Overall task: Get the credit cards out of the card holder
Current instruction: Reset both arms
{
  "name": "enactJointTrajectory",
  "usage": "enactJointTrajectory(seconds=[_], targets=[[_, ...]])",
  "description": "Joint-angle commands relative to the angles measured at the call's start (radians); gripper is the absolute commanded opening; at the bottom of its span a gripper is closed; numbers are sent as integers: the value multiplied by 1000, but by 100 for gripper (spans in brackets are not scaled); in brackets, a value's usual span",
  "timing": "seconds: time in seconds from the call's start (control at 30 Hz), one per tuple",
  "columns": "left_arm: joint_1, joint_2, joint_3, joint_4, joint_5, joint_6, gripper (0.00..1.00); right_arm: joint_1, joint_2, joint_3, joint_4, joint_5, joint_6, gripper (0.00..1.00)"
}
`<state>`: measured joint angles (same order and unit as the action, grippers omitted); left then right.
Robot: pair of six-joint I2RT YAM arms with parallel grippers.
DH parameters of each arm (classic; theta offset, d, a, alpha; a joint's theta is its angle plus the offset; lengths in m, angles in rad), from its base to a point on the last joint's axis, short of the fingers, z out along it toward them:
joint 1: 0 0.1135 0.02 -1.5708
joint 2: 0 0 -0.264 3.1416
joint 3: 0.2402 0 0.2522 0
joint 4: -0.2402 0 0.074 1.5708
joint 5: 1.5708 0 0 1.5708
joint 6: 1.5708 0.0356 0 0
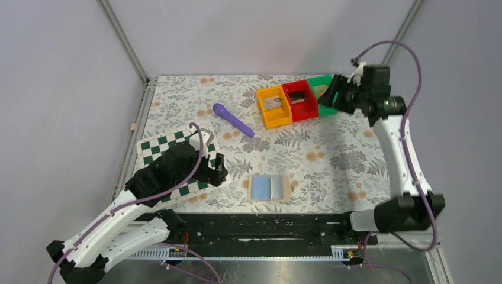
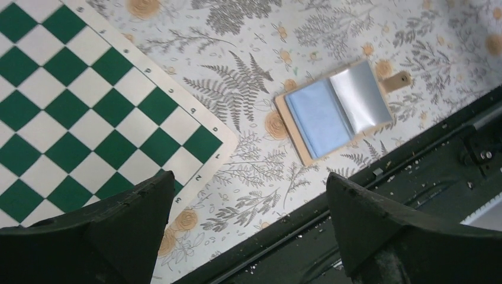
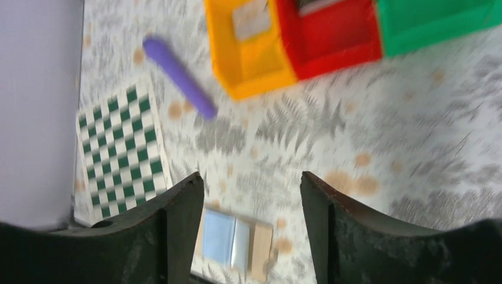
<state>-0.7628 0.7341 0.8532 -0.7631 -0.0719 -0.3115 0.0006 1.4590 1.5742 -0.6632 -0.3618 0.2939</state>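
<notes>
While both grippers stand spread with nothing between their fingers, the card holder (image 1: pixel 269 188) lies open and flat on the table (image 1: pixel 355 154), just beside the right-hand corner of the checkered board (image 1: pixel 158 148). Its 2 panels face up, 1 blue and 1 silvery.

The left gripper (image 2: pixel 248 177) hovers over the board's right edge, near the holder. The right gripper (image 3: pixel 251 177) hangs well apart from the board, far off to its right and above a row of 3 trays. Of these, the orange tray (image 1: pixel 279 122) and the red tray (image 1: pixel 308 113) each seem to hold 1 flat card. I cannot tell whether any card is left in the holder, since the panels may be cards or bare pockets.

Several things could go wrong:
- **Dragging:** The holder looks light and nothing pins it down. A pinch on 1 card edge would likely drag or lift the whole thing unless the other arm presses on it.
- **Wrong grip:** A card lying flush in its pocket offers little edge, so the fingers may catch the pocket film or the tan flap instead.
- **Knocking the board:** A left gripper coming down this close to the board could clip its corner and shove it into the holder.
- **Sliding off:** Any push toward the table's front edge could slide the holder onto the black rail (image 2: pixel 367 195).
</notes>
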Motion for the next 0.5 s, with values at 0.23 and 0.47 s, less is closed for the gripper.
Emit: enactJointTrajectory(seconds=[0.23,0.47], targets=[[5,-139,14,52,-61,-12,99,264,-726,-564,-75,142,140,99],[6,-216,-1,72,-74,-20,99,268,-992,-681,-178,124,188,99]])
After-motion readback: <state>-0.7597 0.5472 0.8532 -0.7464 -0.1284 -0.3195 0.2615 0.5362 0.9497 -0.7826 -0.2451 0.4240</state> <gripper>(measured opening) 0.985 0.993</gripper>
